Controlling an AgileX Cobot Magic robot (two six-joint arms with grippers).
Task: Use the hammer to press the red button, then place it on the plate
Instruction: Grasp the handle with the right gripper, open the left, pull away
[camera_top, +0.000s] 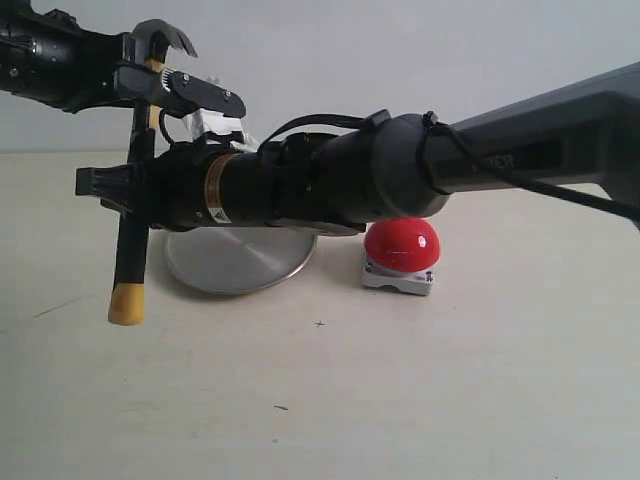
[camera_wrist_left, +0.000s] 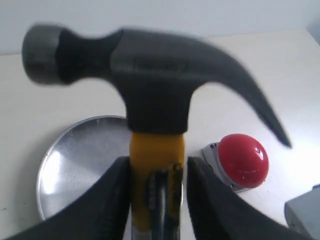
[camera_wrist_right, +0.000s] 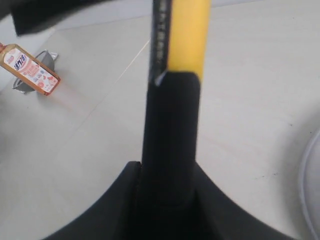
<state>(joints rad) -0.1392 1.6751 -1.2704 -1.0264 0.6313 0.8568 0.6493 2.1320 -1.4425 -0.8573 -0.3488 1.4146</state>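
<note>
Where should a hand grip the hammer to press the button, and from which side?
Take the small claw hammer by its black rubber mid-handle, coming level across the shaft: it hangs near upright, head up. The right hand is shut there. The left hand pinches the yellow neck under the head, likely too high for tapping the red dome button.

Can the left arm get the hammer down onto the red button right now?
Probably not yet. The right tool also grips the hammer, and the right arm stretches across by the red button, so the way looks blocked.
</note>
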